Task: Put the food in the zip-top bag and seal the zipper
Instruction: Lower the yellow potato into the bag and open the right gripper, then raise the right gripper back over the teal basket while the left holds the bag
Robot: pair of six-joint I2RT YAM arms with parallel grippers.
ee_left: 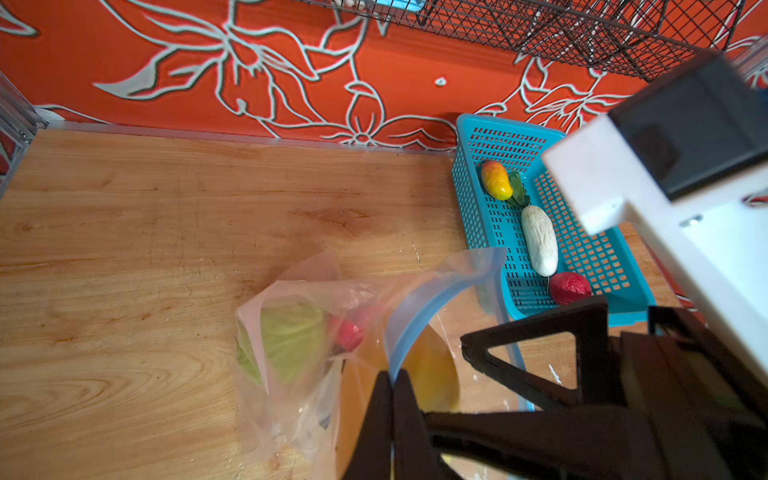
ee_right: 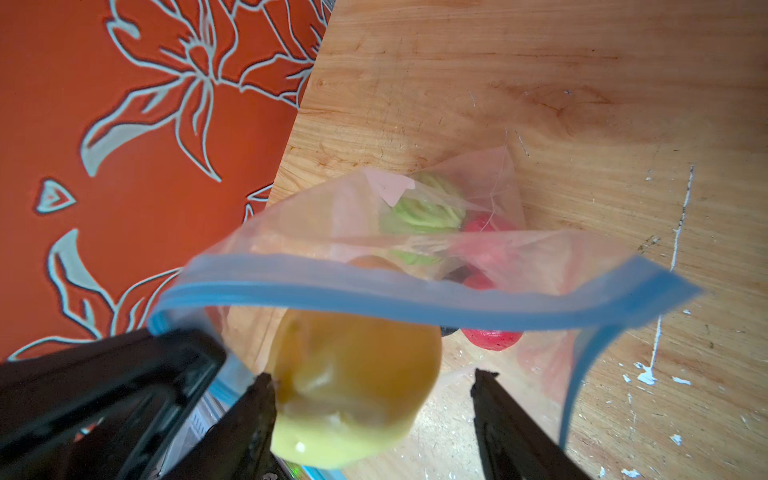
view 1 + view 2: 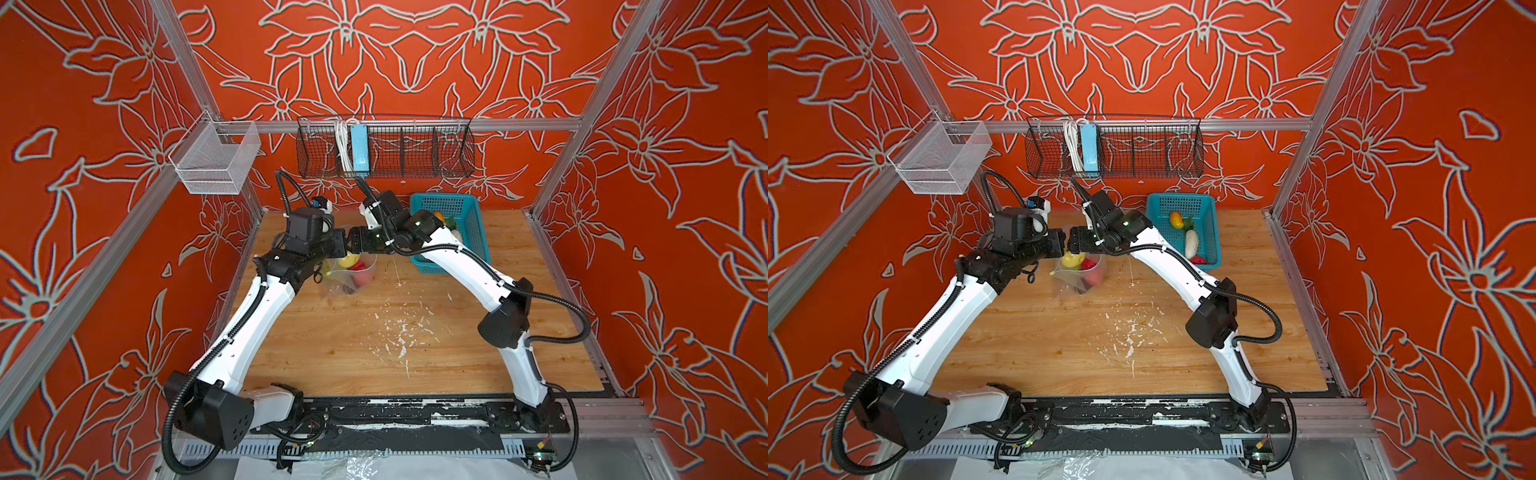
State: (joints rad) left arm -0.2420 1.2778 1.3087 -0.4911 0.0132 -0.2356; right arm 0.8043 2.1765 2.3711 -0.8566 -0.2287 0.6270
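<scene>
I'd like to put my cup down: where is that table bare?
The widest bare patch of table lies between the arms, nearer than the bag. A strip is free right of the basket, and the far-left corner behind the left arm. Crowded: the far middle, where left gripper and right gripper meet over the bag.

A teal lattice basket (image 3: 1183, 203) sits at the back right of the paint-flecked wooden surface (image 3: 1100, 357). Above it on the red floral wall hangs a black wire rack (image 3: 1142, 153) holding a light-blue power strip (image 3: 1089, 147) and a coiled white cord (image 3: 1073, 145). A white mesh basket (image 3: 934, 166) hangs at the left.
</scene>
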